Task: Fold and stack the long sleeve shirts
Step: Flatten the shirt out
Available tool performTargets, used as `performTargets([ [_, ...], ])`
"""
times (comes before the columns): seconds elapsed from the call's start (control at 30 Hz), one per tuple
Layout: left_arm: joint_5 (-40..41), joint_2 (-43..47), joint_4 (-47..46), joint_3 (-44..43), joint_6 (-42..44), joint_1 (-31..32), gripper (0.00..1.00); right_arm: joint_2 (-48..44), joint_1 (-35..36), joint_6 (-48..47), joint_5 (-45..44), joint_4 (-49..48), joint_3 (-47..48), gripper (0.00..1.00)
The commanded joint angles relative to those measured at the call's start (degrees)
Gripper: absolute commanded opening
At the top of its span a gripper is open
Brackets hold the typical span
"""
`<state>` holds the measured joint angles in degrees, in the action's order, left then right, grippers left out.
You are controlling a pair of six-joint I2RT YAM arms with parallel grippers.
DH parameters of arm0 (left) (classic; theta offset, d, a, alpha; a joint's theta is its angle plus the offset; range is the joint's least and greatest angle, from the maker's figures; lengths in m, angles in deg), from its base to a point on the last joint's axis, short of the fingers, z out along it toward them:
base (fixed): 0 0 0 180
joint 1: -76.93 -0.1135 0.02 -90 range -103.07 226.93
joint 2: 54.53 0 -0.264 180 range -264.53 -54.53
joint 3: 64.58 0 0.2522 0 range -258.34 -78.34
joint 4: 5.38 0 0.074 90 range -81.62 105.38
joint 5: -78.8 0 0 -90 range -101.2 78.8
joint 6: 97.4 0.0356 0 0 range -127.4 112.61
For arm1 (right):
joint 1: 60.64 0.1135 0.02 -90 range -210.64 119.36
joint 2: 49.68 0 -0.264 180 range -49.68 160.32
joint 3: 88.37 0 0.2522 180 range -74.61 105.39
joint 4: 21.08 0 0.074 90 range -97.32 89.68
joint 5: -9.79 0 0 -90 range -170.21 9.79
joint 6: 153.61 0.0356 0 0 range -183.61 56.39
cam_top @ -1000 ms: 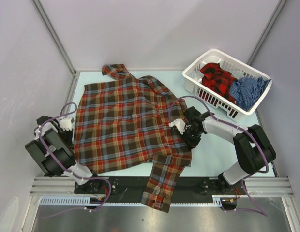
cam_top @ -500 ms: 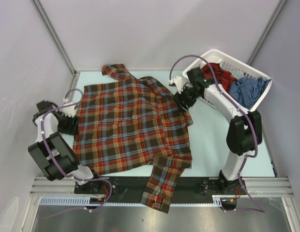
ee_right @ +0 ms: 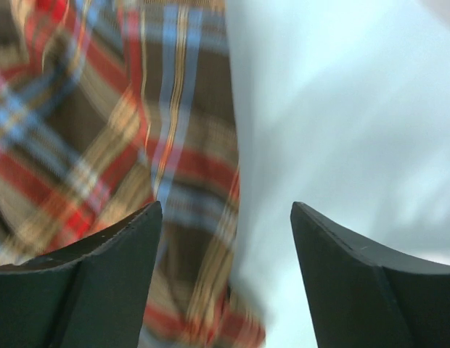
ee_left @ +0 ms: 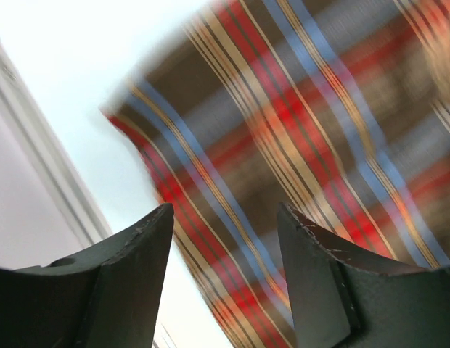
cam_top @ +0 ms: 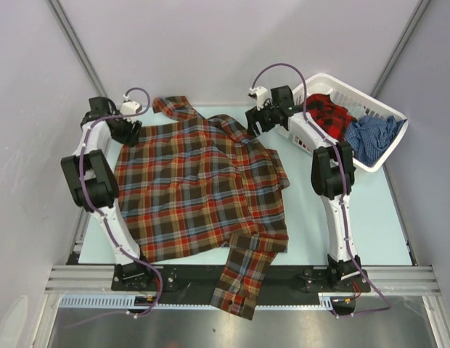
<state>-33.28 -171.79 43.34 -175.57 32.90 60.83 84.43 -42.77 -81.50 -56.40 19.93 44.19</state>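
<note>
Nearby, the basket (cam_top: pixel 363 92) holds a red shirt (cam_top: pixel 330 114) and blue shirt (cam_top: pixel 370 134).

A white plastic laundry basket (cam_top: pixel 363 93) sits at an angle in the far right corner of a pale blue-green table (cam_top: pixel 356 210), its slatted side wall facing near and left. Plain lilac-grey walls (cam_top: pixel 232 43) close in the table on the left, far and right sides. A slanting metal post (cam_top: pixel 80 58) stands at far left, a second post (cam_top: pixel 403 47) at far right. A ribbed aluminium rail (cam_top: pixel 399 275) runs along the near edge, with a brushed steel sheet (cam_top: pixel 283 330) nearer still.
</note>
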Motion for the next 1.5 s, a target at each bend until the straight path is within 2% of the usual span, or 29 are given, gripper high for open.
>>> performTargets([
  [0.0, 1.5, -7.4, -2.7, -13.9, -2.2, 0.9, 0.65, 3.9, 0.2, 6.5, 2.0, -13.9, 6.3, 0.8],
  [0.2, 5.6, -16.6, -2.6, -22.3, 0.8, 2.7, 0.67, 10.4, 1.2, 11.5, 2.8, -24.8, 9.6, 0.88],
  [0.37, 8.9, -19.6, -3.7, -22.3, 2.9, 4.1, 0.67, 15.7, 1.9, 13.8, 2.6, -30.0, 13.2, 0.88],
  [0.53, 9.9, -20.9, -3.9, -22.0, 3.3, 4.1, 0.69, 18.0, 2.3, 15.8, 4.0, -33.4, 14.6, 0.81],
  [0.63, 11.1, -21.8, -4.2, -22.3, 3.7, 4.2, 0.7, 18.9, 2.7, 15.0, 5.4, -32.7, 14.9, 0.72],
  [0.7, 12.8, -22.8, -4.2, -22.9, 4.2, 4.3, 0.7, 19.7, 2.9, 13.9, 5.7, -31.2, 15.3, 0.62],
  [0.73, 13.3, -23.2, -3.8, -23.1, 4.5, 4.2, 0.68, 19.9, 3.0, 12.5, 5.7, -30.5, 16.3, 0.55],
  [0.77, 13.7, -23.5, -3.6, -23.2, 5.4, 4.1, 0.64, 20.1, 3.0, 11.5, 5.7, -28.6, 16.7, 0.35],
  [0.8, 15.0, -24.0, -3.4, -23.2, 5.8, 4.2, 0.6, 20.4, 3.2, 10.3, 5.1, -27.6, 17.3, 0.22],
  [0.83, 15.4, -24.0, -2.9, -23.1, 6.7, 4.1, 0.5, 20.2, 3.4, 8.2, 3.8, -25.8, 18.0, 0.1],
  [0.87, 15.8, -24.0, -2.6, -22.4, 7.0, 4.1, 0.45, 19.9, 3.5, 7.4, 2.0, -24.9, 17.9, 0.0],
  [0.9, 16.5, -23.6, -2.6, -21.9, 7.4, 4.0, 0.36, 19.4, 3.4, 6.5, -0.5, -24.9, 17.4, 0.0],
  [1.0, 18.0, -22.8, -3.1, -20.1, 7.8, 3.3, 0.19, 15.8, 2.9, 4.5, -6.7, -26.7, 14.4, 0.0],
  [1.1, 19.1, -22.0, -3.6, -19.1, 8.0, 2.1, 0.08, 12.9, 1.6, 4.0, -11.0, -30.3, 12.4, 0.0],
  [1.23, 19.5, -20.3, -3.8, -17.6, 8.3, 1.2, 0.0, 10.5, 0.6, 2.7, -12.7, -31.4, 10.6, 0.0],
  [1.47, 19.3, -17.8, -4.7, -15.0, 7.8, -0.5, 0.0, 4.4, 1.2, 0.4, -19.9, -38.8, -0.1, 0.0],
])
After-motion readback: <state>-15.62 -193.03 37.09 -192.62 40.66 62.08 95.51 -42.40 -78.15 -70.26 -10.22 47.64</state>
